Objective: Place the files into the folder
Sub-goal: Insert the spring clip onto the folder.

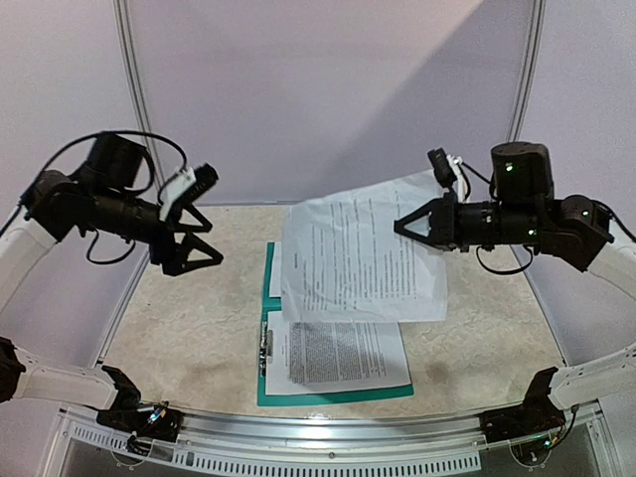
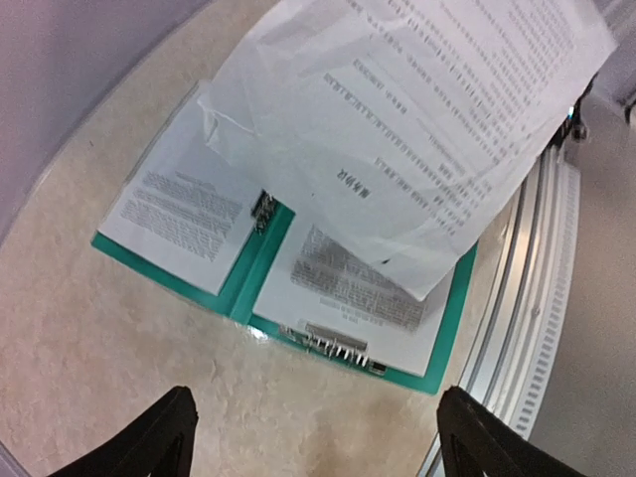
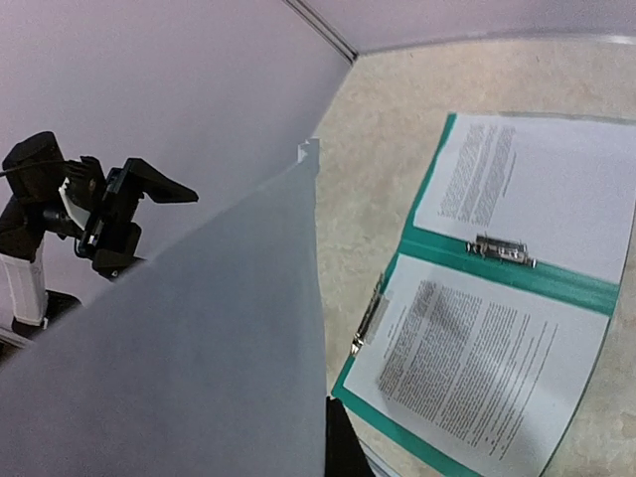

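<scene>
1. Table (image 1: 179, 328): beige marbled top, carrying everything below.

2. Folder (image 1: 338, 396): teal-green plastic, lying open and flat near the middle of the table, with both inner halves facing up.

3. Raised sheet (image 1: 358, 258): white paper with dense printed text. It hangs tilted in the air above the far half of the folder, and its lower edge overlaps the near half in the top view.

4. Two sheets (image 3: 477, 368): printed paper, one lying flat on each half of the folder, inside its green border.

5. Right gripper (image 1: 402, 227): its fingers are pinched together on the right edge of the raised sheet, holding it clear of the table.

6. Left gripper (image 1: 214, 243): its fingers are spread wide with nothing between them. It hangs above the left side of the table, well apart from the folder.

7. Metal clips (image 3: 502, 249): one sits at the spine between the two sheets, another at the folder's outer edge.
</scene>
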Controlling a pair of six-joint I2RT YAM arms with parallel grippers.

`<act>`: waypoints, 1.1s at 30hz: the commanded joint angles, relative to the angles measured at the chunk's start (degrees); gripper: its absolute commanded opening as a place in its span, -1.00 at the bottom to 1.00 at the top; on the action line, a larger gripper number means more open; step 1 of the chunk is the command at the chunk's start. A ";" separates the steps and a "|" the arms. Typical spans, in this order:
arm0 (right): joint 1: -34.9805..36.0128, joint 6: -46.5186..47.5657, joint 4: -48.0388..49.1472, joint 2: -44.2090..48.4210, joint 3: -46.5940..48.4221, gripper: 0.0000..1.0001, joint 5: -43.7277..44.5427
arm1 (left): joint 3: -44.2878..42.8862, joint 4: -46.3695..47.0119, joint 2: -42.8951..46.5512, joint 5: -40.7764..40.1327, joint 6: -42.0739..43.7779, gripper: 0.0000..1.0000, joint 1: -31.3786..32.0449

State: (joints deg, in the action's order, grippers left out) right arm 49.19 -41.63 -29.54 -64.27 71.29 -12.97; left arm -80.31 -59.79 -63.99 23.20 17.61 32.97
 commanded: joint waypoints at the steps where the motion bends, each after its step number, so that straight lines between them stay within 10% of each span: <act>1: -3.83 -7.66 1.75 -4.11 -7.18 -1.00 -10.81 | 9.16 3.56 -5.37 -4.21 5.65 0.68 -0.55; 33: -9.84 -14.90 28.70 -28.92 -21.10 -1.00 -21.93 | 20.37 12.11 -32.29 10.92 -4.76 -0.04 -3.68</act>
State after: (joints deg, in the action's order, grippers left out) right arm 39.68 -55.20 -6.20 -91.18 50.89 -33.80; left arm -60.58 -48.86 -95.83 31.77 13.45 30.20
